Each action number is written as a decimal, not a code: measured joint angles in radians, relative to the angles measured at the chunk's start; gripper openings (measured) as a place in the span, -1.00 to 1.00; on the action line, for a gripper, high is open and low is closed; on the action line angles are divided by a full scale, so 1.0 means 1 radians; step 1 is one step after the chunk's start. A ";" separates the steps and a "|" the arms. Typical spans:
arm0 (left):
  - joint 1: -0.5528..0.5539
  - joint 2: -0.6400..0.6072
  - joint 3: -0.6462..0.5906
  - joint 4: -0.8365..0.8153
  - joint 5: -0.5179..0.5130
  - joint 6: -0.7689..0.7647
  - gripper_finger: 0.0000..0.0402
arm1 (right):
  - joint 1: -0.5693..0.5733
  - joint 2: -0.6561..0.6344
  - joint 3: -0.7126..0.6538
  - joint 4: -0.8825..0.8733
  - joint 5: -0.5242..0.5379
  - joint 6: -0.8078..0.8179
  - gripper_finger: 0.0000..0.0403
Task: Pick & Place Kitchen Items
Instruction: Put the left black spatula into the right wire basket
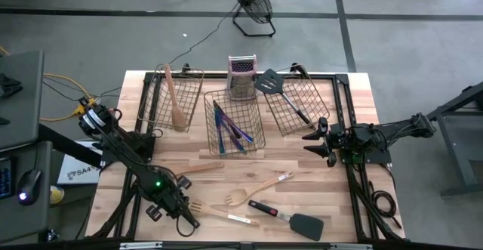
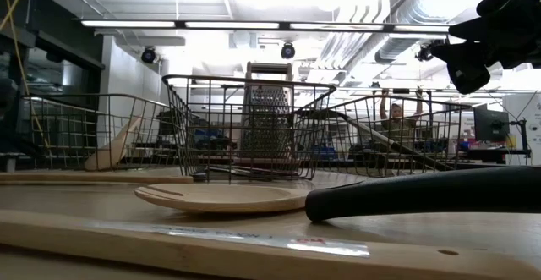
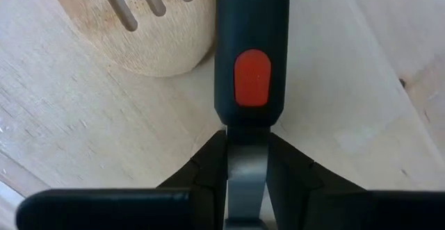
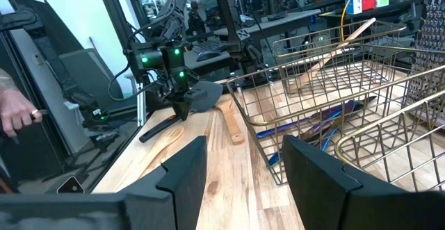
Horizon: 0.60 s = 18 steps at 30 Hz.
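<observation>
My left gripper stands near the table's near left corner, pointing steeply down, shut on a black spatula with a red oval on its handle. A pale wooden fork lies beside it, its slotted head flat on the table. A wooden spoon, a wooden spatula and a second black spatula also lie on the table. My right gripper waits open and level at the right side. My left gripper pinches the spatula's grey metal neck, just behind the black handle, between its two fingers. The fingers come from above, slanting down, and lie across the neck. The handle stretches away from the fingers, low over the table beside the fork's head.
Three wire baskets stand at the back: the left holds a wooden spoon, the middle purple-blue cutlery, the right a black spatula. A metal box grater stands upright behind the middle one. A person's hand shows beyond the table.
</observation>
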 joint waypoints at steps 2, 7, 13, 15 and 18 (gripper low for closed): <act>0.000 -0.006 0.005 -0.004 0.002 0.000 -0.66 | 0.000 0.000 0.000 0.000 0.000 0.000 -0.11; -0.002 -0.027 0.046 -0.027 0.021 -0.003 -0.66 | 0.000 0.000 0.000 0.000 0.000 0.000 -0.11; -0.001 -0.069 0.086 -0.110 0.015 -0.015 -0.66 | 0.000 0.000 0.000 0.000 0.000 0.000 -0.11; -0.001 -0.080 0.097 -0.146 0.013 -0.022 -0.66 | 0.000 0.000 0.000 0.000 0.000 0.000 -0.11; -0.001 -0.095 0.116 -0.169 0.011 -0.023 -0.66 | 0.000 0.000 0.000 0.000 0.000 0.000 -0.11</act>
